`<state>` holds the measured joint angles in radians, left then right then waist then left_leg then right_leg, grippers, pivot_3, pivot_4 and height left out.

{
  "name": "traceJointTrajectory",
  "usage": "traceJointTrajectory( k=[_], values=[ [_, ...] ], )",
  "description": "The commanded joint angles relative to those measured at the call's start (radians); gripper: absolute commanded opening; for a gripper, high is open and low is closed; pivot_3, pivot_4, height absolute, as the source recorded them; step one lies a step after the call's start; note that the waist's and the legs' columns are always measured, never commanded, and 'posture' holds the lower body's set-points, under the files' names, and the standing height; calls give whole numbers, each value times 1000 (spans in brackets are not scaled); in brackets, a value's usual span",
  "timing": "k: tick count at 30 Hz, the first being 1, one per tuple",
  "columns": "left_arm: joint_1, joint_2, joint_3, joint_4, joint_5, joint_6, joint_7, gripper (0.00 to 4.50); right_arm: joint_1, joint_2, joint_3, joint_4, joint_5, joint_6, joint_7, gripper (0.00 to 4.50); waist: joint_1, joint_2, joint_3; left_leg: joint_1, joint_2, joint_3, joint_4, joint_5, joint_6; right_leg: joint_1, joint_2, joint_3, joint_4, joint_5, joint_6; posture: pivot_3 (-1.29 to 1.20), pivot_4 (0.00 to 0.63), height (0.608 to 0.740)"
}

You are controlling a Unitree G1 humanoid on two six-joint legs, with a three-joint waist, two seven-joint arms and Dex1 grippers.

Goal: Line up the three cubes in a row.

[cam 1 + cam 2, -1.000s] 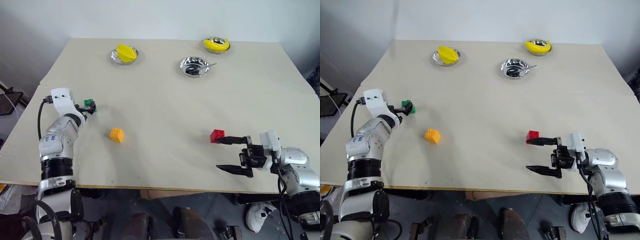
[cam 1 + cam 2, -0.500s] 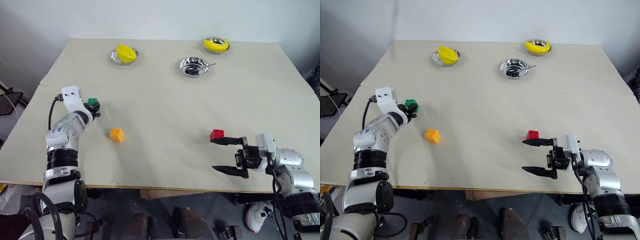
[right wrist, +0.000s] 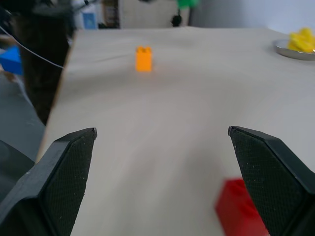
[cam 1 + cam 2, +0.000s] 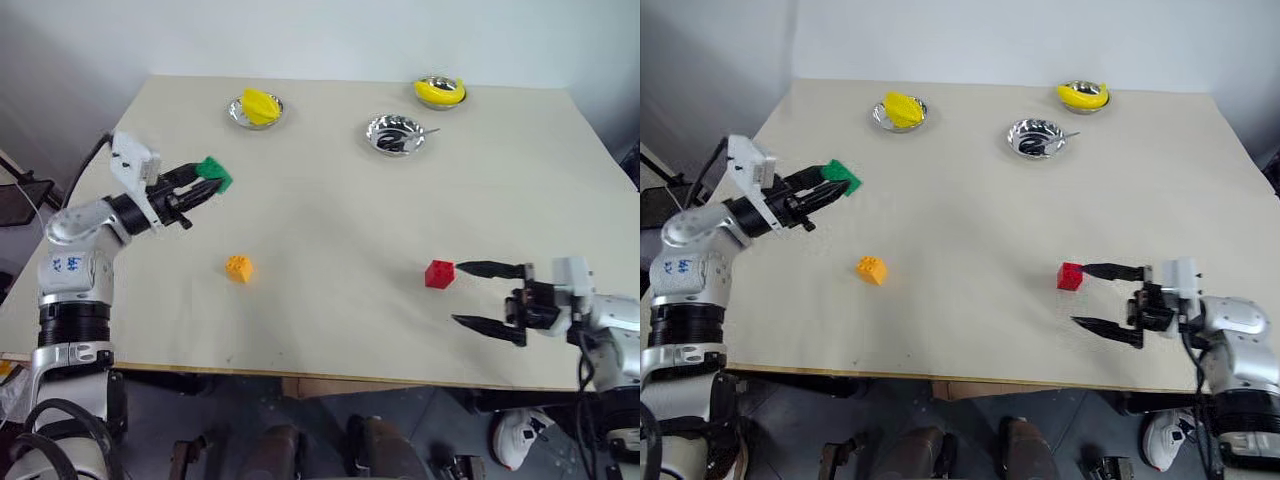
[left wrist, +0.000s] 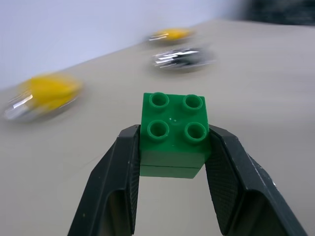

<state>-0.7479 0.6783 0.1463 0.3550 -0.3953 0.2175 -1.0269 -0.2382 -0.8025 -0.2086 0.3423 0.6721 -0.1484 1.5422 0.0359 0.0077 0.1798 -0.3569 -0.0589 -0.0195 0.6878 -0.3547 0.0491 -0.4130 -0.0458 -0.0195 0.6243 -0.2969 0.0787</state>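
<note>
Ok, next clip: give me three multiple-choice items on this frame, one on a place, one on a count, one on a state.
1. Where is the red cube?
A. On the table beside the right gripper
B. In a bowl
C. Stacked on the orange cube

2. How many metal bowls hold yellow fruit?
A. None
B. Two
C. Three

3. What state is the left gripper in?
A. Open, empty
B. Shut on the green cube
C. Shut on a fruit

Answers: 1 A, it lies by the open jaws' upper tip; 2 B, the third bowl holds none; 3 B, the left wrist view shows the jaws clamping it.

Glossy studded plastic green cube (image 5: 173, 132), shiny metal bowls (image 4: 396, 132), matt beige tabletop (image 4: 330, 210).
</note>
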Motion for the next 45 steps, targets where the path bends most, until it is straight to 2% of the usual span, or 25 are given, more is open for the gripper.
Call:
traceJointTrajectory(
  k=[1,4,7,12,20,31,45],
  values=[
    [-72,-16,-121,-15,-3,-11,-224,1525,62,-48,-83,-2,10,13,52,4500,-3,0,0,0,0,0,0,0,0,0,0,0,0,0,0,0,150,740],
    [-192,-133,-319,141,134,-111,-350,1525,181,-95,-180,-24,25,34,37,4500,20,1,0,0,0,0,0,0,1,0,0,0,1,0,0,0,150,740],
    [-267,-238,-395,337,243,-241,-334,1525,272,-101,-252,-77,37,52,10,4500,15,0,0,0,-1,2,0,1,2,0,0,2,-1,0,0,0,150,740],
    [-369,-406,-431,613,347,-350,-231,1525,431,-80,-380,-179,44,82,-52,4500,-8,-2,1,-1,0,3,-3,1,2,-4,1,4,1,0,0,0,150,740],
    [-454,-541,-419,827,441,-419,-106,1525,552,7,-444,-388,66,138,-163,4500,-7,-4,2,-1,0,4,-4,1,1,-5,1,6,3,0,0,0,150,740],
    [-480,-584,-382,893,481,-441,-123,1525,534,36,-419,-465,69,182,-191,4500,16,-4,2,-1,-1,4,-3,1,2,-5,1,6,3,1,1,0,150,740],
    [-495,-609,-344,925,514,-445,-100,1525,502,45,-383,-475,56,203,-200,4500,19,-4,2,-1,-2,4,-3,1,2,-5,1,6,3,1,1,0,150,740]
  ],
)
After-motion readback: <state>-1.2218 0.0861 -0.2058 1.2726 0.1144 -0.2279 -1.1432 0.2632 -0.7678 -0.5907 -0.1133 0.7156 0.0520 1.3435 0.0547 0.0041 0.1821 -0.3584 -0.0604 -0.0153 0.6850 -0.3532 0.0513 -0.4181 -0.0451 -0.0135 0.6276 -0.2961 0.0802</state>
